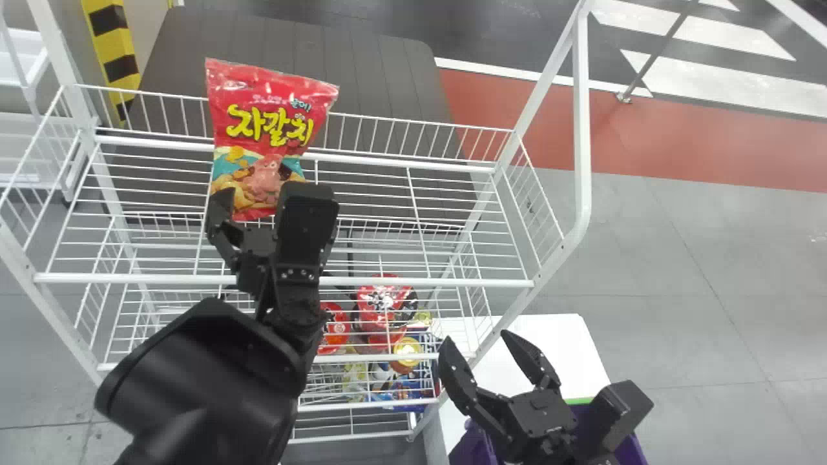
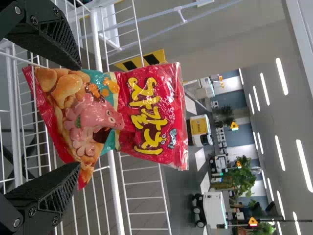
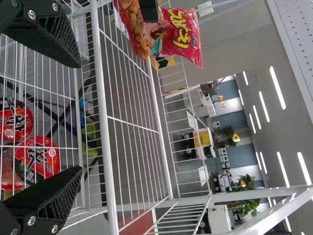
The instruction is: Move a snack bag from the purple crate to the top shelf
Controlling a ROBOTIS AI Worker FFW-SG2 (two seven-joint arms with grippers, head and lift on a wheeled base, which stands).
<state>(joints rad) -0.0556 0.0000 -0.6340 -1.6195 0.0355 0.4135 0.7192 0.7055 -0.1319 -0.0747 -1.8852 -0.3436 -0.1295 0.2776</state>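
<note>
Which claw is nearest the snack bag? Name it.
The left claw, at the lower end of the snack bag; the right claw is farther off, near the purple crate.

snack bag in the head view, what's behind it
Behind the snack bag, the top shelf's white wire back rail comes out on both sides, with a dark panelled surface beyond. Whatever lies directly behind the bag is covered.

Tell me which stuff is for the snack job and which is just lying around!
For the job:
red snack bag, at the top shelf
left gripper, open around the bag's lower part
purple crate

Just around:
right gripper, away from the bag
round red-and-black packs, lower down
striped post
leafy plants
</note>
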